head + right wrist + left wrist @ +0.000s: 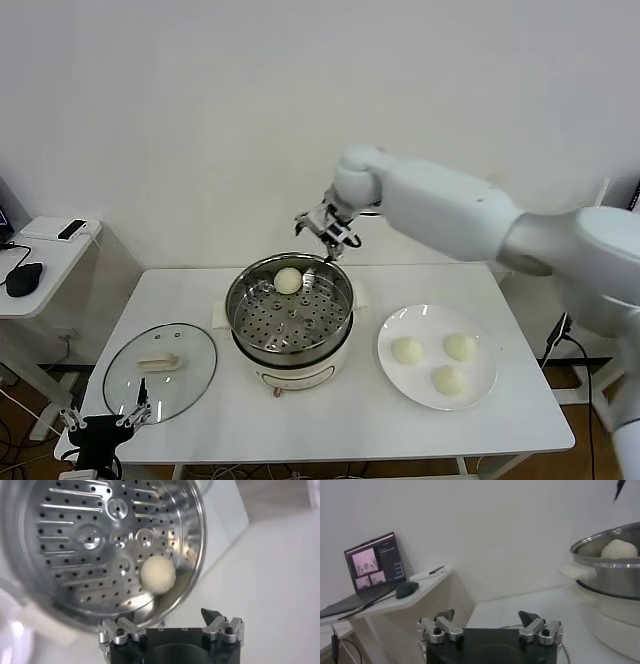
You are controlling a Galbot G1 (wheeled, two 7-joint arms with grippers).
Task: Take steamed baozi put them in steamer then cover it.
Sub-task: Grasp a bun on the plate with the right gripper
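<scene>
Fig.: task approx. one quarter done. One steamed baozi (288, 281) lies in the steamer (345, 300), at its far wall, mid-tabletop (330, 420). Three baozi (407, 351) remain on the white plate (392, 376) toward the right edge. Cover (120, 375) lies flat near the front-left corner, not yet on. Right gripper (322, 229) hangs above the steamer's far rim, jaws apart, empty. Left gripper (104, 421) parked at front-left corner, jaws apart. No legible brands or writing.

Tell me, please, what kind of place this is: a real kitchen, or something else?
Probably a lab or office set up as a test kitchen, not a home kitchen. A steamer and plate stand on a plain white table against a bare wall, and a side desk carries a laptop and mouse.
</scene>
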